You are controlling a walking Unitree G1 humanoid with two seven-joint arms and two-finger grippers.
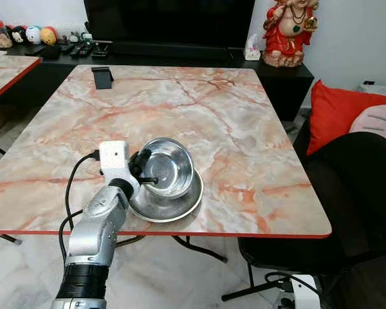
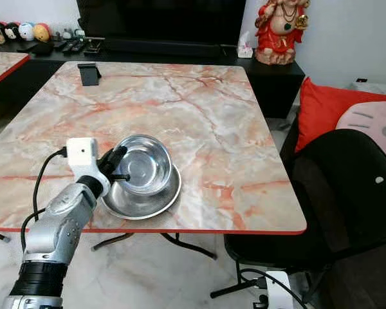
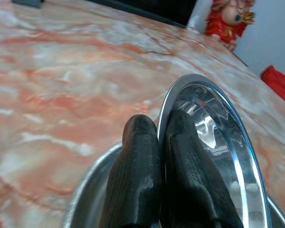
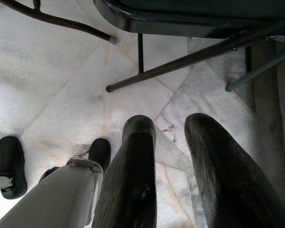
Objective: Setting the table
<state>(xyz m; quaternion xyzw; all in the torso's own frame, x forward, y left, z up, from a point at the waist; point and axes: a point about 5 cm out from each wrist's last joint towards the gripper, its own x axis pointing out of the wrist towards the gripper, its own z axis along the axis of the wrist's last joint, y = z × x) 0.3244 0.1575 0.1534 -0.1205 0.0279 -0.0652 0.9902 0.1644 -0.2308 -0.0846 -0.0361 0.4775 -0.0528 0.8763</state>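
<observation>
Steel bowl (image 1: 169, 166) tilted on steel plate (image 1: 180, 205), rim at 9 o'clock pinched by left gripper (image 1: 146, 172); right gripper (image 4: 173, 156) fingers apart.

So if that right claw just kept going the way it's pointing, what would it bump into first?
Most likely the pale tiled floor. The right gripper hangs idle, fingers apart, pointing down at it beside the black chair legs, which seem off its line, though depth is unclear.

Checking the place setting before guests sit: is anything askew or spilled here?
The steel bowl sits tilted and off-centre in the steel plate, its left rim pinched by the left gripper. No spill shows on the table.
</observation>
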